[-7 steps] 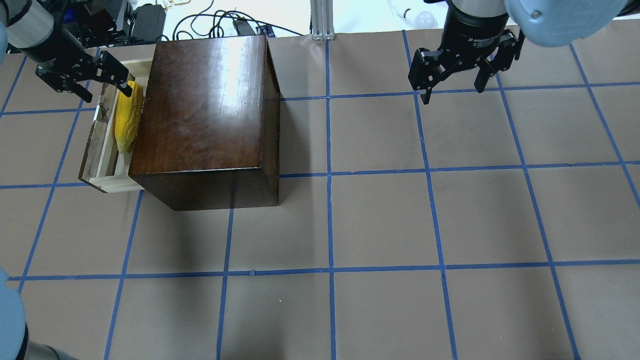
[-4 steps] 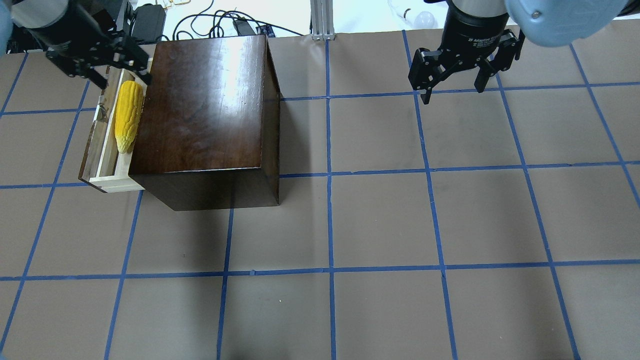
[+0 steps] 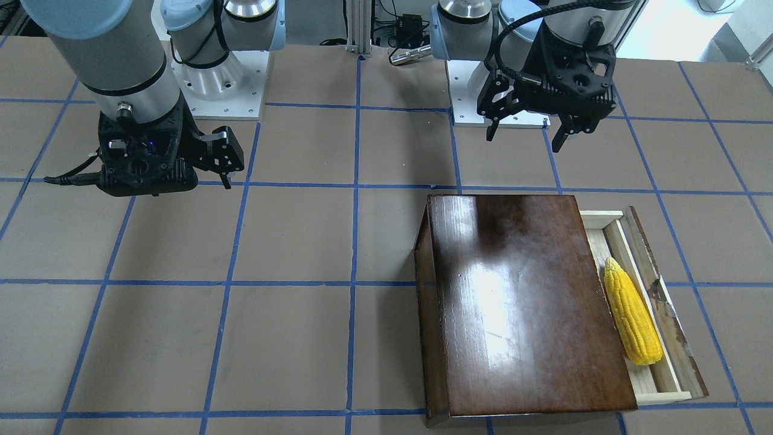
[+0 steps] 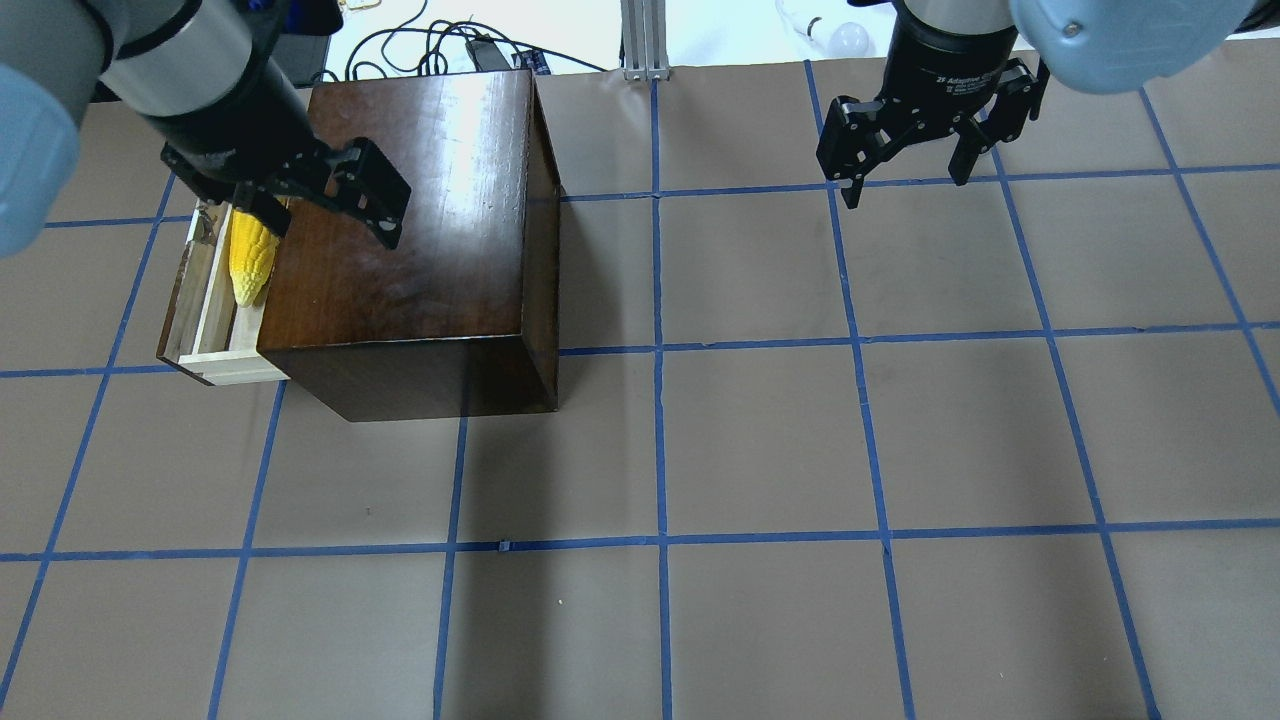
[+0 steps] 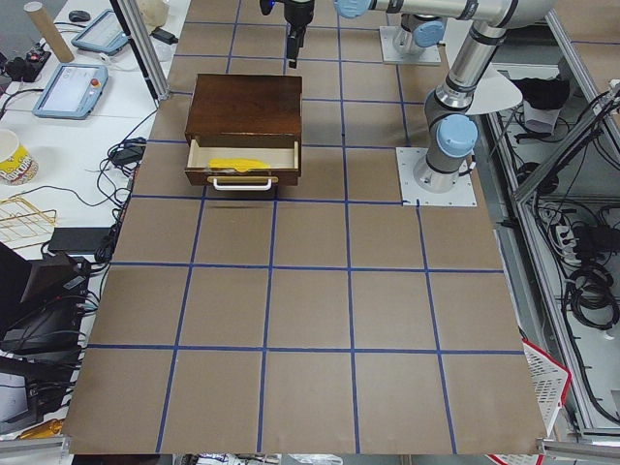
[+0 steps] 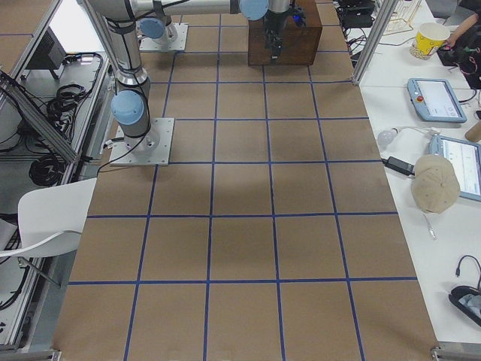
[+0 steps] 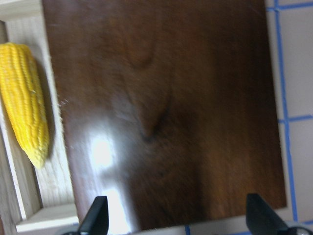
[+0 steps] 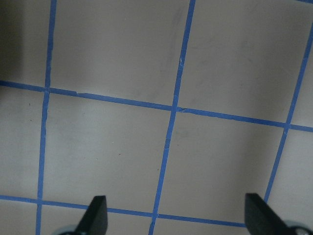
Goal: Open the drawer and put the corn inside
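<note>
The corn (image 4: 250, 262) lies loose in the open drawer (image 4: 208, 325), which is pulled out of the dark-brown box (image 4: 430, 220) on its left side. The corn (image 3: 631, 315) runs lengthwise in the drawer (image 3: 675, 356), next to the box (image 3: 519, 302). My left gripper (image 4: 330, 225) is open and empty, hovering above the box top beside the drawer. The left wrist view shows the corn (image 7: 24, 122), the box top (image 7: 171, 122) and the spread fingertips (image 7: 95, 218). My right gripper (image 4: 908, 190) is open and empty above bare table at the far right.
Cables and power adapters (image 4: 450, 45), an aluminium post (image 4: 645, 40) and a light bulb (image 4: 850, 40) lie beyond the table's far edge. The arm bases (image 3: 223, 78) stand at the robot's side. Blue tape lines grid the brown table (image 4: 760, 450).
My open left gripper has moved from the drawer's far end to above the box top. The corn stays in the drawer. The right arm has not moved.
</note>
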